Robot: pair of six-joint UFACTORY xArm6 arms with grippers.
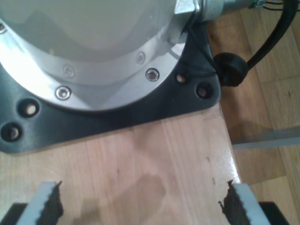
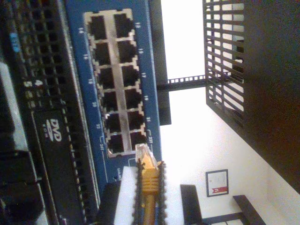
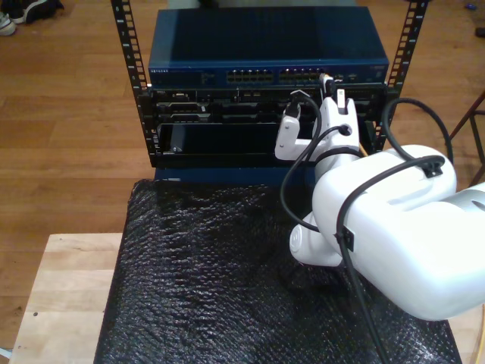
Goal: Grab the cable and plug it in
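The yellow-orange cable [image 2: 149,187] runs up between the serrated fingers [image 2: 162,187] of my second gripper [image 2: 149,165], which is shut on it. Its clear plug [image 2: 143,153] points at the blue network switch [image 2: 79,56] and sits right at the end port [image 2: 137,139] of the port block; whether it is seated I cannot tell. In the exterior view, my second gripper [image 3: 331,91] reaches to the switch [image 3: 265,53], with the cable's tip [image 3: 325,78] at the port row. My first gripper [image 1: 140,206] hangs open over bare wood, nothing between its fingers.
The switch sits at the top of a black rack [image 3: 227,129] with other black units below it. A black bubbled mat [image 3: 212,280] covers the wooden table [image 3: 61,288]. An arm's metal base [image 1: 93,56] and black base plate [image 1: 154,108] stand close to my first gripper.
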